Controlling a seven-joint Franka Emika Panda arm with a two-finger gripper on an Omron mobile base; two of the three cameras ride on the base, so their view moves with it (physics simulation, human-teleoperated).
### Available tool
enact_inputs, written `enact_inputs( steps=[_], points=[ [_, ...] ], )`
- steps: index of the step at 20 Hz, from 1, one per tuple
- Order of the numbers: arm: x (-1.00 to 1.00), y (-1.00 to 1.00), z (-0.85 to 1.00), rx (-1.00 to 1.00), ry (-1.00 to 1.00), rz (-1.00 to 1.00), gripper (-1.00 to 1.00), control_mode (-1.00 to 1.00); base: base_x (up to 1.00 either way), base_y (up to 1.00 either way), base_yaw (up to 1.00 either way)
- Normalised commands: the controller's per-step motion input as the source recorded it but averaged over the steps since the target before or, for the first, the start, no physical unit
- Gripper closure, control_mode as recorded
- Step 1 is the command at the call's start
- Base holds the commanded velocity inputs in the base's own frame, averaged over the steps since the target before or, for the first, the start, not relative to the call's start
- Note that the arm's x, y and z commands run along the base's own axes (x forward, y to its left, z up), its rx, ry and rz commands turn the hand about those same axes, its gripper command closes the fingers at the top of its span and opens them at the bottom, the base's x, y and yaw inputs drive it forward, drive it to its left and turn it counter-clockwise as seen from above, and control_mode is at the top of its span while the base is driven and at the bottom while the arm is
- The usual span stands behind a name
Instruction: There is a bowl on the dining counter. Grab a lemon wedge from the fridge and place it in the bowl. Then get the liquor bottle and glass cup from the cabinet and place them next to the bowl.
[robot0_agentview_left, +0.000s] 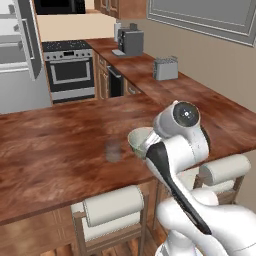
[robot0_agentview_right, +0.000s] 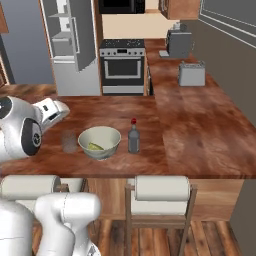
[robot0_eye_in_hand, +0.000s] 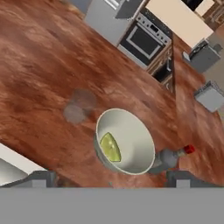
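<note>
Two dark fingertips (robot0_eye_in_hand: 41, 178) of the gripper (robot0_eye_in_hand: 109, 180) are standing wide apart at the bottom of the hand view, and nothing is sitting between them; the jaws are open and holding nothing. Just beyond them, the pale bowl (robot0_eye_in_hand: 127, 140) is resting on the wooden dining counter (robot0_eye_in_hand: 39, 65), and the lemon wedge (robot0_eye_in_hand: 110, 147) is lying inside it, against the wall. The liquor bottle (robot0_agentview_right: 133, 136) with the red cap is standing upright just beside the bowl on one side. The clear glass cup (robot0_agentview_right: 69, 141) is standing near the bowl on the other side. Farther back, the oven (robot0_agentview_right: 123, 67) and the open fridge (robot0_agentview_right: 67, 35) are showing, and a toaster (robot0_agentview_right: 192, 74) is sitting on the side counter.
</note>
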Motion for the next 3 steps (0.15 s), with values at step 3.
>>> enact_inputs(
  steps=[3],
  points=[
    [-1.00,-0.76,0.35,0.03,0.08,-0.21,-1.00,-1.00,0.00,0.00,0.00]
  ],
)
